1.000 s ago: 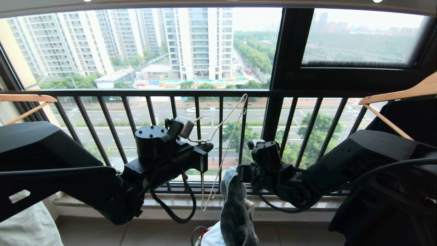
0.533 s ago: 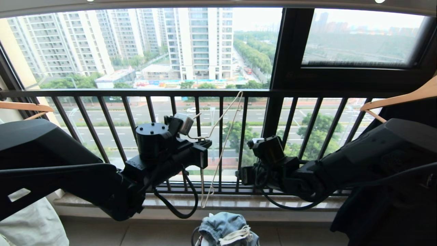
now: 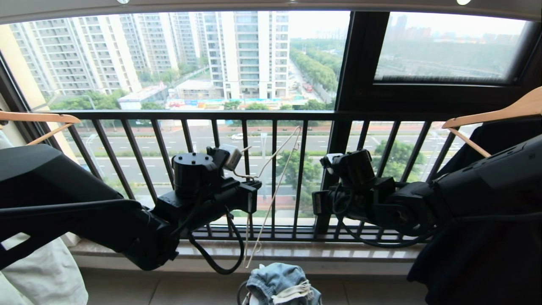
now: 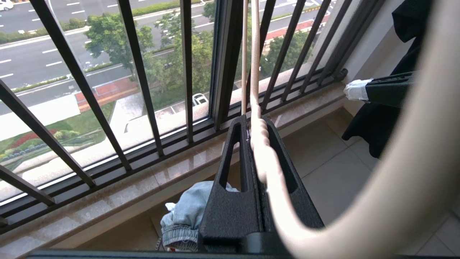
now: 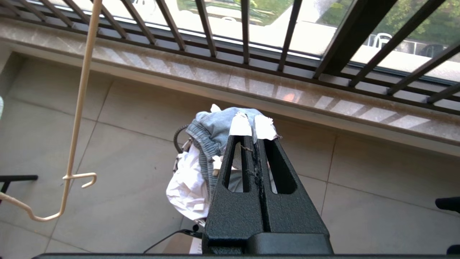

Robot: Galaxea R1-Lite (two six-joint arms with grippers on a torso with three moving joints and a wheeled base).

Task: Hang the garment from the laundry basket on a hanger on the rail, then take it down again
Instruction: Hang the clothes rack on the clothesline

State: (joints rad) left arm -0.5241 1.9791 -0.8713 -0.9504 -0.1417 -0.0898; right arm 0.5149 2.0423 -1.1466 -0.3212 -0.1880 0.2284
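Since a second ago the shorts (image 3: 277,284) have dropped from our right gripper (image 5: 254,129) onto the laundry basket (image 5: 176,138) on the floor; that gripper, closed and empty, has lifted above them. Our left gripper (image 4: 251,124) stays clamped on the hanger (image 3: 275,169), before the window railing (image 3: 271,115).

Both arms reached in from the frame's lower corners twd centre. Left gripper (image 4: 253,133) sat mid-frame, jaws clamped on thin wire. Right gripper (image 5: 253,131) hung centre-right, fingers pressed together w/ nothing between, tips slanted down twd centre.
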